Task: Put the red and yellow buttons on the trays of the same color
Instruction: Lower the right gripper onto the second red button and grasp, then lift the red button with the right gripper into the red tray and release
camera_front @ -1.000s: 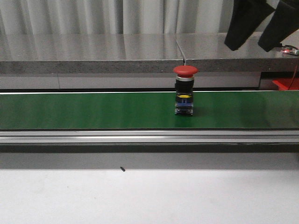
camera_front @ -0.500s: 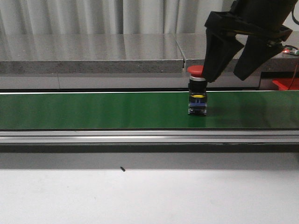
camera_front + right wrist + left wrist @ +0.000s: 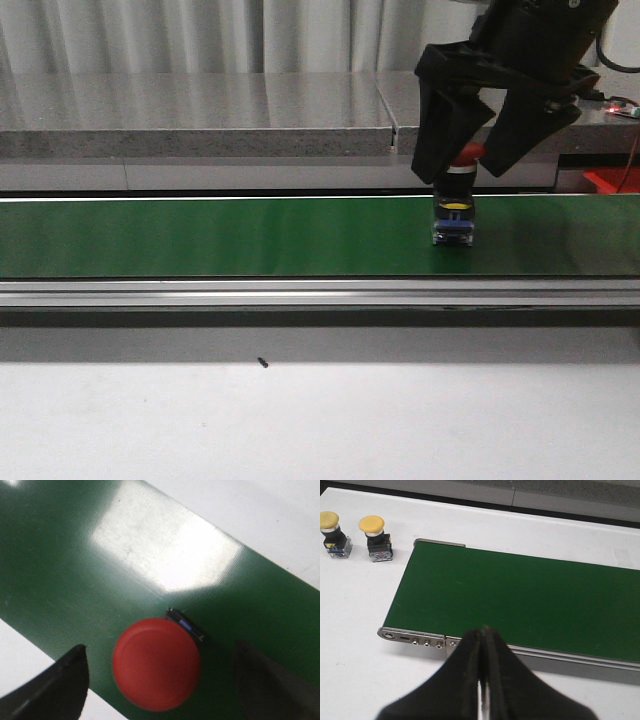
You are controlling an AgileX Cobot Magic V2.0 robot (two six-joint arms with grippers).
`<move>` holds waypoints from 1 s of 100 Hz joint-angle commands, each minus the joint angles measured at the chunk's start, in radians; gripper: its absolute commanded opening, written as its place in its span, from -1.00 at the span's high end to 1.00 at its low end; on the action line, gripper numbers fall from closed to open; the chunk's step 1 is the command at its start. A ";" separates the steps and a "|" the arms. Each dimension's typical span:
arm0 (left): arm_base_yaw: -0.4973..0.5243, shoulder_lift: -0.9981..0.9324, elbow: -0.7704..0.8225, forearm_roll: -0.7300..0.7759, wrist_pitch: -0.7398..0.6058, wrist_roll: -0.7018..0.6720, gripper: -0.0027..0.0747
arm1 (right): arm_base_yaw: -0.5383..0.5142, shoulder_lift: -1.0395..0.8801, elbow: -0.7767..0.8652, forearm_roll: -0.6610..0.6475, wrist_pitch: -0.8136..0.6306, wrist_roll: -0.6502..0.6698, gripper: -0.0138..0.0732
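Observation:
A red button [image 3: 456, 205] stands upright on the green conveyor belt [image 3: 200, 238], right of centre. My right gripper [image 3: 462, 176] is open and straddles its red cap [image 3: 156, 664], one finger on each side, not touching. Two yellow buttons [image 3: 371, 525] [image 3: 329, 521] stand on the white table beyond the belt's end in the left wrist view. My left gripper [image 3: 482, 631] is shut on nothing, over the belt's near rail. A red shape [image 3: 608, 180] shows at the far right; I cannot tell whether it is a tray. No yellow tray is in view.
A grey stone ledge [image 3: 200, 110] runs behind the belt. The belt's metal rail [image 3: 300, 292] lies along its front edge, with white table [image 3: 320, 420] before it. A small dark speck [image 3: 262, 362] lies on the table.
The red button has travelled to the right along the belt. My right gripper has come down from the upper right and now stands open around the button's cap.

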 commanded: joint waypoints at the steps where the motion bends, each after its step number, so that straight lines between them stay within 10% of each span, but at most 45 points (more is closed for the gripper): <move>1: -0.004 -0.003 -0.029 -0.019 -0.067 0.001 0.98 | 0.000 -0.043 -0.023 0.009 -0.040 -0.009 -0.65; 43: -0.004 -0.003 -0.029 -0.019 -0.067 0.001 0.98 | -0.002 -0.043 -0.023 -0.019 0.001 -0.009 0.25; 100: -0.004 -0.003 -0.029 -0.019 -0.067 0.001 0.98 | -0.277 -0.114 -0.324 -0.015 0.148 0.021 0.28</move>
